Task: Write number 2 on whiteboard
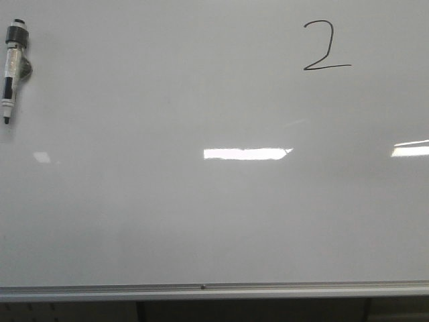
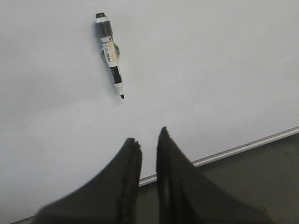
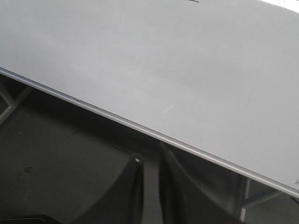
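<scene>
The whiteboard [image 1: 201, 221] fills the front view. A thin black number 2 [image 1: 323, 45] is drawn on it at the upper right. A black-and-white marker [image 1: 13, 67] lies on the board at the far upper left, uncapped tip pointing toward the front edge. In the left wrist view the marker [image 2: 110, 53] lies well beyond my left gripper [image 2: 148, 135], which is open and empty over the whiteboard [image 2: 210, 70] near its edge. My right gripper [image 3: 149, 153] is open and empty, off the whiteboard [image 3: 163, 60], over the dark floor. Neither gripper shows in the front view.
A silver rail [image 1: 201, 290] runs along the board's near edge and shows in both wrist views [image 2: 243, 148] [image 3: 140, 128]. Bright light reflections [image 1: 244, 153] lie on the board. A grey frame leg [image 3: 245, 196] stands under the board.
</scene>
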Motion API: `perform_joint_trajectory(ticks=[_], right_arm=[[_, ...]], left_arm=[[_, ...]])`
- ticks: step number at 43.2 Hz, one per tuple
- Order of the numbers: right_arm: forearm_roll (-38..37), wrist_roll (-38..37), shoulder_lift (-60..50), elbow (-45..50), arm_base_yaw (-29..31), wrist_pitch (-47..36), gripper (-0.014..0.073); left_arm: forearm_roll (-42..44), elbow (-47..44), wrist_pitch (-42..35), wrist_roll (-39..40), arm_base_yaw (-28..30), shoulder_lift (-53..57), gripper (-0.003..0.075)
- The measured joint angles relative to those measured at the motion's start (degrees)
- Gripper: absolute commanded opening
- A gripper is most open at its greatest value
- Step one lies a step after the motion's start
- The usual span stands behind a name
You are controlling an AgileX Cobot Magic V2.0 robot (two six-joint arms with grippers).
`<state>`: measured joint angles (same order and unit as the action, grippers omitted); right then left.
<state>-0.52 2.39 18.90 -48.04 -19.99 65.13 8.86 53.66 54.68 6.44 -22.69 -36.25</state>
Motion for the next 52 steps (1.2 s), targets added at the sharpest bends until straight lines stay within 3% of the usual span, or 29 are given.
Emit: perform_joint_trajectory(ticks=[5, 45, 52], right_arm=[[0.0, 0.0, 0.0, 0.0, 0.0, 0.0, -0.0071], [0.0, 0.0, 0.0, 0.0, 0.0, -0.9, -0.0069], [0.0, 0.0, 0.0, 0.0, 0.0, -0.9, -0.0069]], left_arm=[[0.0, 0.0, 0.0, -0.1, 0.0, 0.0, -0.0020], [0.0, 0.0, 0.0, -0.2, 0.0, 0.1, -0.0020], [-2.6, -1.0, -0.6, -0.4, 4.2, 3.3, -0.0019]])
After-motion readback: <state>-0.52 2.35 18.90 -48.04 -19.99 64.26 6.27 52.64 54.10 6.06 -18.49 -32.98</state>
